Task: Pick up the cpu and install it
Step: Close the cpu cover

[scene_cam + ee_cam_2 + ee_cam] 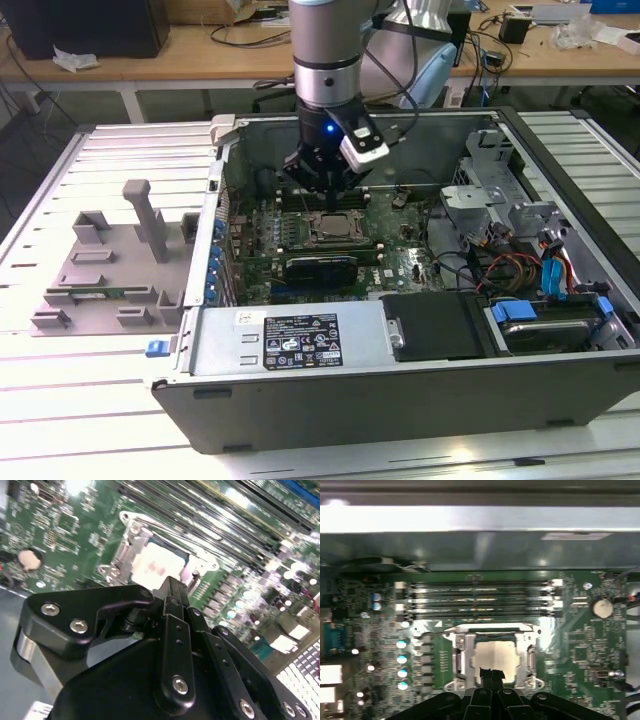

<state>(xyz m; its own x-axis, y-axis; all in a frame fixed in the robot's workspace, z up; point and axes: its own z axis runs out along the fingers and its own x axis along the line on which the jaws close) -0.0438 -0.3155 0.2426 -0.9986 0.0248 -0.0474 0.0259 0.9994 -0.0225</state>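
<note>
The cpu is a pale silver square lying flat inside the metal-framed socket on the green motherboard. It also shows as a bright square in the second wrist view and in the exterior view. My gripper hangs straight over the socket inside the open computer case. Its black fingertips are pressed together at the cpu's near edge, just above it or touching it. The fingers look shut with nothing between them.
Several memory slots run beside the socket, then the case wall. A coin battery sits on the board. The power supply, drive cage with cables and a grey fixture tray lie around.
</note>
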